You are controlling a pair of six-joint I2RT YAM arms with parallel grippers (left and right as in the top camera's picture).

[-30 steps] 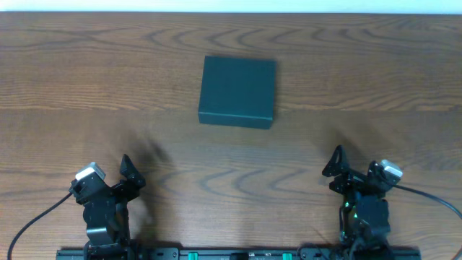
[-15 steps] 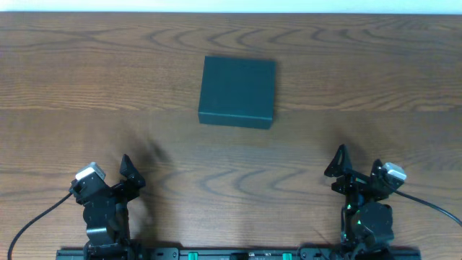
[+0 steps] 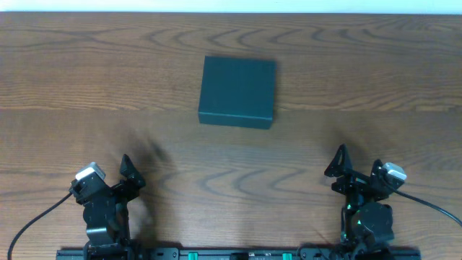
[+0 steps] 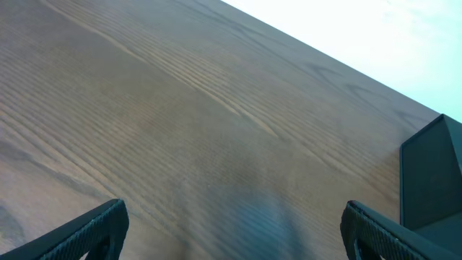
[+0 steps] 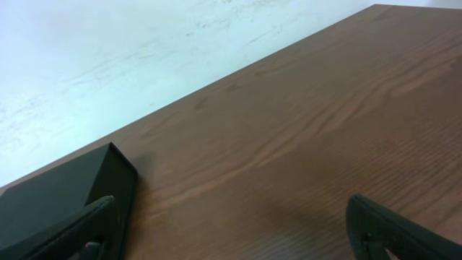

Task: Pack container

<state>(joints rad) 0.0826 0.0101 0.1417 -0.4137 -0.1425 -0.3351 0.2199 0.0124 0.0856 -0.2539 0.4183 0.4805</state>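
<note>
The container (image 3: 237, 91) is a dark teal-green square box, lid shut, lying on the wooden table at upper centre in the overhead view. Its corner shows at the right edge of the left wrist view (image 4: 437, 173) and at the lower left of the right wrist view (image 5: 65, 195). My left gripper (image 3: 130, 173) rests near the front left edge, open and empty; its fingers frame bare wood in the left wrist view (image 4: 232, 231). My right gripper (image 3: 339, 165) rests near the front right edge, open and empty, as the right wrist view (image 5: 234, 227) shows.
The wooden table (image 3: 86, 79) spreads all around the container. A pale wall runs behind its far edge (image 5: 144, 50). Cables trail from both grippers at the front edge (image 3: 29, 224).
The right arm shifted slightly to the right and settled between one second ago and half a second ago. The container and left arm have not moved.
</note>
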